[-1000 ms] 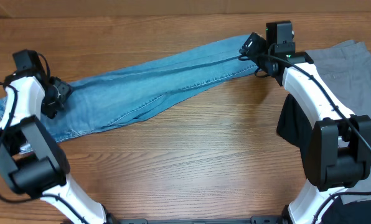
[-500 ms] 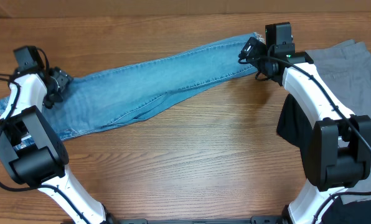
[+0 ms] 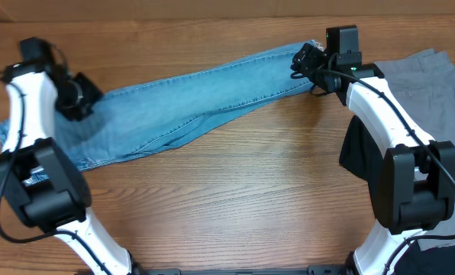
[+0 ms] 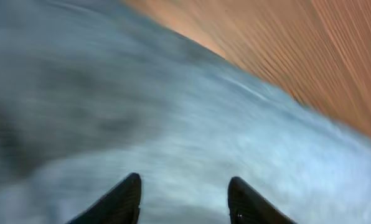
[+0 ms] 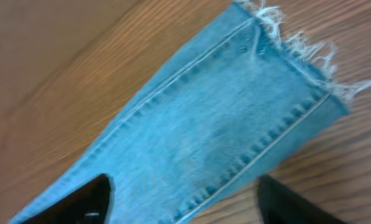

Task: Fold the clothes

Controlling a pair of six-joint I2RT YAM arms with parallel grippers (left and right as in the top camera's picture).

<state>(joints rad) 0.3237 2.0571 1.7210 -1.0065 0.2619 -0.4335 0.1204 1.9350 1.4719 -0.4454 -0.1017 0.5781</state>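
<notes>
The clothes in hand are light blue jeans, lying flat in a long diagonal band from the lower left to the upper right of the table. My left gripper hovers over their wide left end. The left wrist view shows blurred denim under that gripper, whose fingers stand apart with nothing pinched. At the frayed hem of the leg end, my right gripper is spread wide above the denim. Its black fingertips straddle the leg.
A grey garment lies flat at the right edge of the table, behind the right arm. A black garment is partly tucked under that arm. Bare wooden tabletop fills the middle and front.
My left gripper has swung right, over the denim toward the jeans' back edge, and its fingers have narrowed. The right gripper has stayed over the hem and closed slightly.
</notes>
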